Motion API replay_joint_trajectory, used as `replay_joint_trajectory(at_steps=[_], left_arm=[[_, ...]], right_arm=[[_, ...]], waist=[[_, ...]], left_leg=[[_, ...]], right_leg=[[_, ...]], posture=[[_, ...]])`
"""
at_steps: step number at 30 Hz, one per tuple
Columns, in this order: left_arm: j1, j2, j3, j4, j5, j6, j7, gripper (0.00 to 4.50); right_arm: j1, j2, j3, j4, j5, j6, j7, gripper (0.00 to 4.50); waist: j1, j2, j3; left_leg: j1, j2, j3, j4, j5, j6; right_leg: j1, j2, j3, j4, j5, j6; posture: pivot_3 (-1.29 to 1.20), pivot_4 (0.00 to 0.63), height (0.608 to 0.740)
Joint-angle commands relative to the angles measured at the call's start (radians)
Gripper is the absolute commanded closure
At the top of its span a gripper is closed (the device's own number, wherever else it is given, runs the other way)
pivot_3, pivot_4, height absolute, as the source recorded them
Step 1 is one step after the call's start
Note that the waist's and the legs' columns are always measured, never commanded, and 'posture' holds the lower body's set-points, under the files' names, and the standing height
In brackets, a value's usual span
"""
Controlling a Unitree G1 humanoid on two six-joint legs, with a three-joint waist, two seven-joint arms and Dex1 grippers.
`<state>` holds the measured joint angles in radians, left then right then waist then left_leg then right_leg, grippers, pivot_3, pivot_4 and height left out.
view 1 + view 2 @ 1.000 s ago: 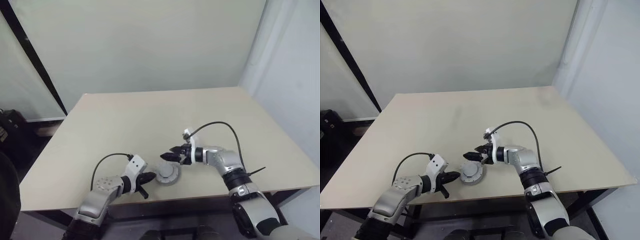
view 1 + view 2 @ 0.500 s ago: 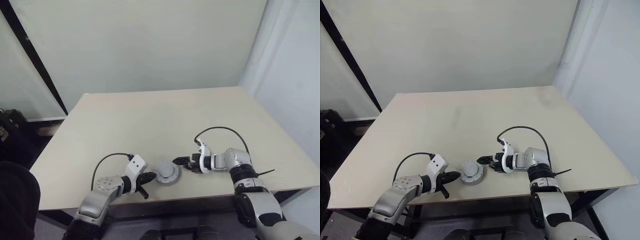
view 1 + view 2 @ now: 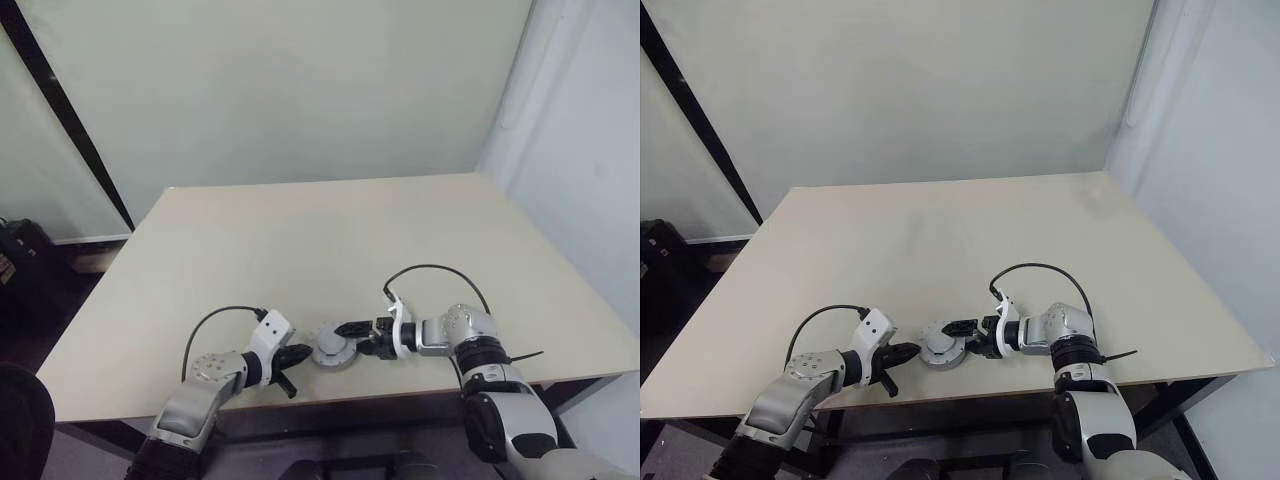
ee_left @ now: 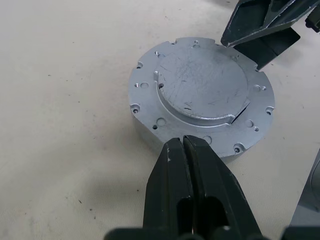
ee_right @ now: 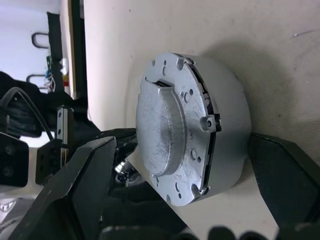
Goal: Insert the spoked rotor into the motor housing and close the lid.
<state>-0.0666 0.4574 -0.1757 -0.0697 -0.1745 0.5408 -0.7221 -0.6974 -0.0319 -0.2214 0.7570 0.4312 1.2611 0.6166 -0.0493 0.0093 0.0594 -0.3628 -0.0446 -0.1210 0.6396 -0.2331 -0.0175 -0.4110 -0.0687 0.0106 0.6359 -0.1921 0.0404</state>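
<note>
A round grey metal unit (image 3: 333, 349) lies near the table's front edge. I take it for the motor housing (image 4: 202, 95). A flat grey plate with small holes and a raised round centre covers its top, and I cannot tell whether that plate is the lid. The spoked rotor is hidden. My left gripper (image 3: 299, 354) is shut, its tips (image 4: 182, 142) right against the unit's rim on the left. My right gripper (image 3: 965, 338) reaches in from the right and is open. Its fingers (image 5: 95, 165) stand on either side of the unit (image 5: 180, 130).
The tan table (image 3: 300, 240) stretches away behind the unit. Its front edge (image 3: 330, 398) runs just below both grippers. A black cable (image 3: 440, 270) loops above my right wrist, and another (image 3: 215, 315) loops above my left.
My right gripper has sunk, rolled over and drawn back toward the front edge; its open fingers now straddle the unit. My left gripper and the unit have stayed put.
</note>
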Motion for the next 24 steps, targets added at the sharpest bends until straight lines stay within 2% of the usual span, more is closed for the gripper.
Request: replay_joint_trajectory(at_steps=[1, 3, 9, 13, 23, 24], left_arm=[[0.005, -0.013, -0.036, 0.0, 0.002, 0.015, -0.005, 4.5], [0.006, -0.013, -0.035, -0.002, 0.002, 0.016, -0.004, 4.5], [0.006, -0.011, -0.033, -0.002, 0.002, 0.015, -0.005, 4.5], [0.003, -0.013, -0.031, -0.001, 0.001, 0.015, -0.005, 4.5], [-0.001, -0.045, 0.006, 0.001, -0.013, 0.017, 0.024, 4.5], [-0.007, -0.049, 0.024, -0.002, -0.035, 0.053, 0.02, 4.32]], right_arm=[[-0.015, 0.035, -0.029, 0.004, 0.044, 0.014, -0.016, 0.02], [-0.02, 0.035, -0.046, 0.015, 0.043, 0.016, -0.033, 0.39], [-0.026, 0.024, -0.045, 0.024, 0.044, 0.047, -0.038, 2.27], [-0.028, 0.02, -0.043, 0.025, 0.046, 0.063, -0.045, 3.19], [-0.025, 0.018, -0.029, 0.026, 0.045, 0.065, -0.055, 3.2], [-0.025, 0.018, -0.029, 0.027, 0.044, 0.063, -0.056, 3.2]], waist=[[0.0, 0.0, 0.0], [0.0, 0.001, 0.0], [-0.001, 0.005, -0.001], [-0.001, 0.007, -0.002], [0.0, 0.008, -0.003], [0.0, 0.008, -0.003]], left_leg=[[0.0, 0.0, 0.0, 0.0, 0.0, 0.0], [0.0, 0.001, 0.0, 0.0, 0.0, 0.0], [-0.004, 0.003, -0.001, -0.002, 0.0, 0.001], [-0.002, 0.003, -0.001, -0.004, 0.0, 0.001], [0.0, 0.003, 0.0, -0.008, 0.002, 0.004], [0.0, 0.003, 0.0, -0.008, 0.002, 0.004]], right_leg=[[0.0, 0.0, 0.0, 0.0, 0.0, 0.0], [0.0, 0.0, -0.001, -0.001, 0.0, 0.0], [0.0, 0.0, -0.007, -0.011, 0.0, 0.0], [0.001, 0.0, -0.007, -0.011, 0.0, 0.0], [0.001, 0.0, -0.007, -0.011, 0.0, 0.0], [0.001, 0.0, -0.007, -0.011, 0.0, 0.0]], posture=[[0.0, 0.0, 0.74], [0.0, 0.0, 0.74], [0.0, 0.0, 0.74], [0.0, 0.0, 0.74], [0.0, 0.0, 0.74], [0.0, 0.0, 0.74]])
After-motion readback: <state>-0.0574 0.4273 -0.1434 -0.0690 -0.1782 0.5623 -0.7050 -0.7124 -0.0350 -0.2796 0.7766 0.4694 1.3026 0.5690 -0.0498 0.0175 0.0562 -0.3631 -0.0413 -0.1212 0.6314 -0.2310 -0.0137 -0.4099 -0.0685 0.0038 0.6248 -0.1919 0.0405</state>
